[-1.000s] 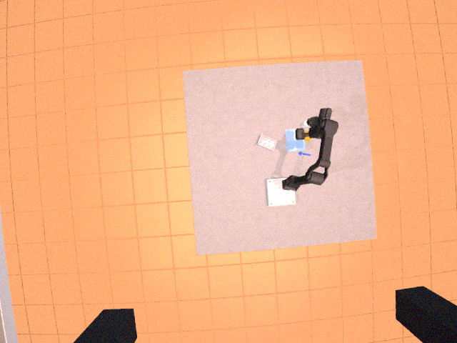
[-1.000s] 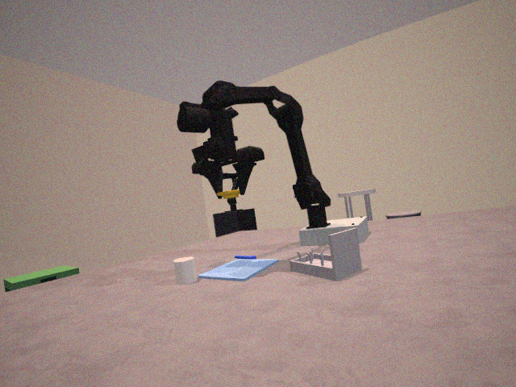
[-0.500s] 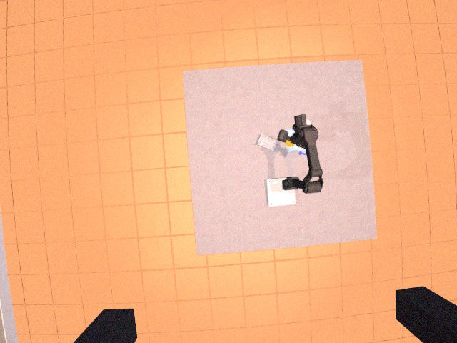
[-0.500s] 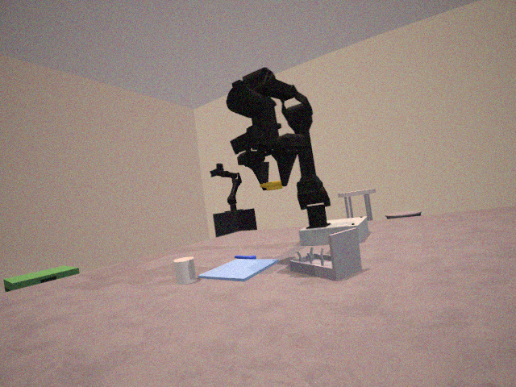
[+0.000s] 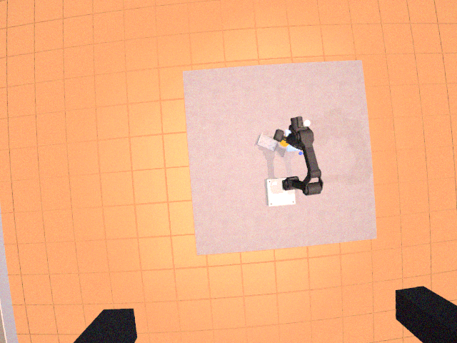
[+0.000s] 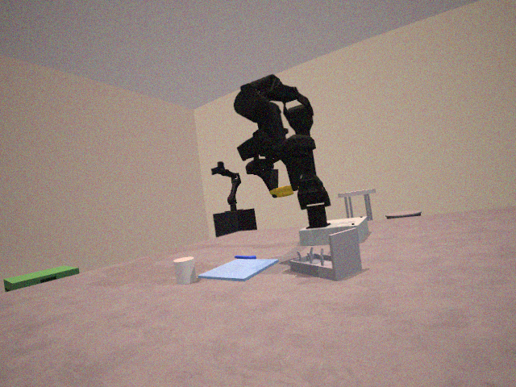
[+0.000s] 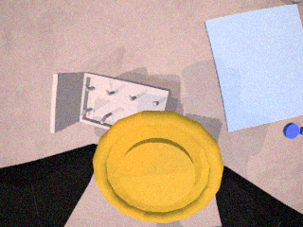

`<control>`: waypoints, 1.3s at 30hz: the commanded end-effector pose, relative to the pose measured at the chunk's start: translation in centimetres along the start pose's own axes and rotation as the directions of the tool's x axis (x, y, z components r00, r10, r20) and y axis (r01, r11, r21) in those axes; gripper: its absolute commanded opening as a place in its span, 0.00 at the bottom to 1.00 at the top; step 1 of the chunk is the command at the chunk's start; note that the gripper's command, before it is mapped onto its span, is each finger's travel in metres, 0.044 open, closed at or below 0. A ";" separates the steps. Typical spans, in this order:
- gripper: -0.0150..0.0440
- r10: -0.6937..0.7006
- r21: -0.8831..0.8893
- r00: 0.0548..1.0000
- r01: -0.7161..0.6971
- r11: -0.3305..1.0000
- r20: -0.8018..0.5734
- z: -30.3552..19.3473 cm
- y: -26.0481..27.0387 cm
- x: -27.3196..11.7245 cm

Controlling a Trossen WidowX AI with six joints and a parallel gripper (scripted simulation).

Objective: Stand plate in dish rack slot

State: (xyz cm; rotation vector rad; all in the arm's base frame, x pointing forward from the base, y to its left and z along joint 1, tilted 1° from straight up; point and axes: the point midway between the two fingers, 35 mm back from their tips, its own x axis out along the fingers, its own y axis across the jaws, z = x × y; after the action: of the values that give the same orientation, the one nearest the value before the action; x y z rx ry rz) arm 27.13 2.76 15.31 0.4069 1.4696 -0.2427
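Observation:
My gripper (image 5: pixel 284 139) (image 6: pixel 284 192) (image 7: pixel 157 163) is shut on the yellow plate (image 5: pixel 283 143) (image 6: pixel 283 191) (image 7: pixel 151 175), with a finger at each side of its rim. The plate is held nearly flat, well above the table. The light grey dish rack (image 5: pixel 267 142) (image 6: pixel 345 255) (image 7: pixel 68 102) stands on the table with a tall panel at one end and two rows of short upright pegs. In the wrist view the rack lies beyond the plate and to its upper left, and the plate's rim hides its near corner.
A light blue board (image 5: pixel 292 148) (image 6: pixel 239 269) (image 7: pixel 260 71) lies beside the rack, with a blue marker (image 5: pixel 300 153) (image 6: pixel 244 257) (image 7: pixel 291 130) near its edge. A white cylinder (image 5: pixel 307 123) (image 6: pixel 185 272) stands past the board. A green block (image 6: pixel 41 276) lies far left in the exterior view.

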 end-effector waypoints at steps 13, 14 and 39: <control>0.25 0.342 -0.203 0.939 -0.330 0.922 0.026 3.7 2.5 6.6; 0.25 0.362 -0.219 0.932 -0.348 0.912 0.030 3.9 2.6 6.9; 0.25 0.776 -0.652 0.618 -0.537 0.535 0.127 5.7 2.5 11.5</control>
State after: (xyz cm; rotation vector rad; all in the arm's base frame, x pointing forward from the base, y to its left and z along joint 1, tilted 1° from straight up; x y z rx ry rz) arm 34.81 3.73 4.96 0.4043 0.8646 0.6548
